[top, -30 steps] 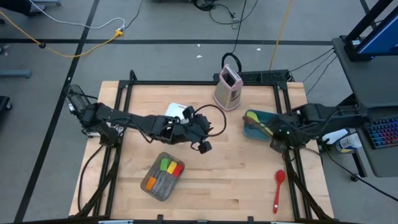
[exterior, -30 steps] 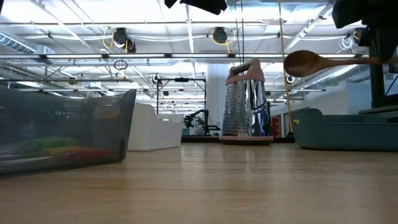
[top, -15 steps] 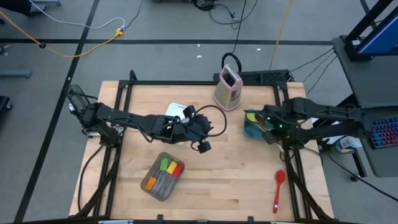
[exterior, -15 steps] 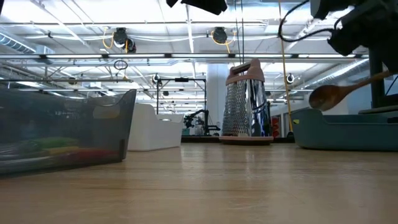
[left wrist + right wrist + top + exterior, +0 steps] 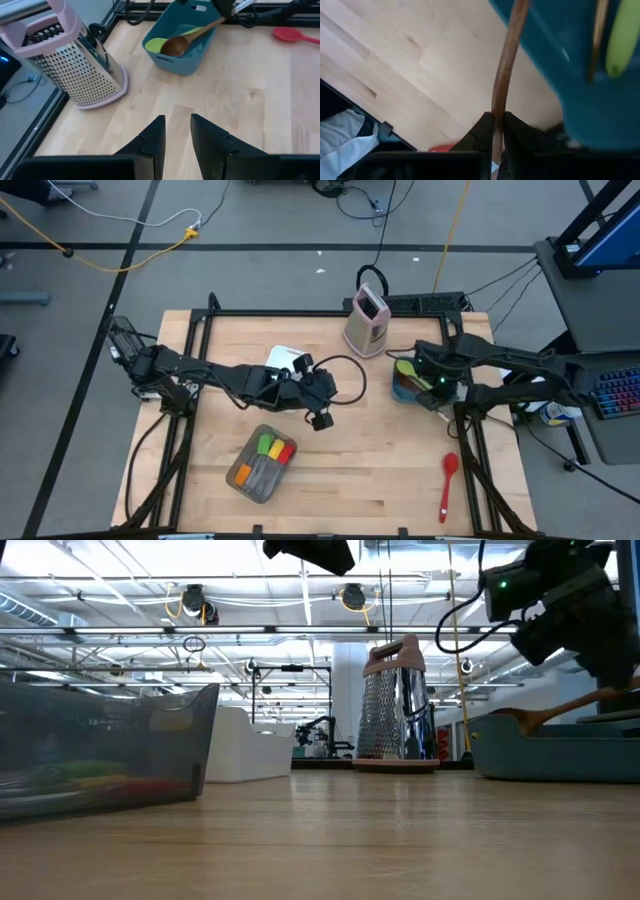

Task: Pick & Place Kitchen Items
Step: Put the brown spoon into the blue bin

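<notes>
The right pincer (image 5: 498, 120) was clenched on the wooden spoon (image 5: 192, 36), its bowl already inside the teal bin (image 5: 172, 62) beside a green spatula (image 5: 156, 44). The red spoon (image 5: 447, 485) lay on the worktop (image 5: 380, 470), well apart from the bin, unplaced. The left pincer (image 5: 176, 136) hovered part-open, empty.

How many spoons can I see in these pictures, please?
2 for certain. The brown wooden spoon lies bowl-down in the teal bin, its handle held by the right gripper. The red spoon lies on the table near the right front corner. Others may be hidden.
</notes>
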Controlling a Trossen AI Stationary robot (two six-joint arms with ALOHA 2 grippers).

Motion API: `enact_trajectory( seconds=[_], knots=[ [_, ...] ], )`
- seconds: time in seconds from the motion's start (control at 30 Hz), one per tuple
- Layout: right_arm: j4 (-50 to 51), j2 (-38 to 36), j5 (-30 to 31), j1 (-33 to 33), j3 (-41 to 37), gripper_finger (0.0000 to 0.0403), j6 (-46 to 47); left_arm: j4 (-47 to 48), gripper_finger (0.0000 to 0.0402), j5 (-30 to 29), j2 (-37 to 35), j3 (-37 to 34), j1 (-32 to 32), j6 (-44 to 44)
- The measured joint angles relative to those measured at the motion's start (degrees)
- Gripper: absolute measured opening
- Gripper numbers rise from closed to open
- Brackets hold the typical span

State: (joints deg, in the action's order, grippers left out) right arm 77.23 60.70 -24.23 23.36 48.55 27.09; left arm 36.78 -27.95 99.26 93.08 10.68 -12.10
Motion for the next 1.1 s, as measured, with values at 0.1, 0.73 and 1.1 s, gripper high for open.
enact_trajectory(
  seconds=[0.1, 0.73, 1.1],
  knots=[
    [-2.41, 1.44, -0.02, 2.09, -0.83, 0.0022, -4.53, 0.0, 0.0097, -0.01, 0.0, 0.0, 0.0, -0.02],
    [-1.26, 6.74, 4.74, 13.61, -2.03, 0.003, -19.76, 0.67, 0.0097, 0.0, 0.02, 0.0, 0.0, -0.17],
    [0.79, 6.72, 9.44, 17.76, -2.01, 0.0033, -23.31, 0.74, 0.0097, -0.02, 0.02, 0.0, 0.0, -0.17]
  ],
)
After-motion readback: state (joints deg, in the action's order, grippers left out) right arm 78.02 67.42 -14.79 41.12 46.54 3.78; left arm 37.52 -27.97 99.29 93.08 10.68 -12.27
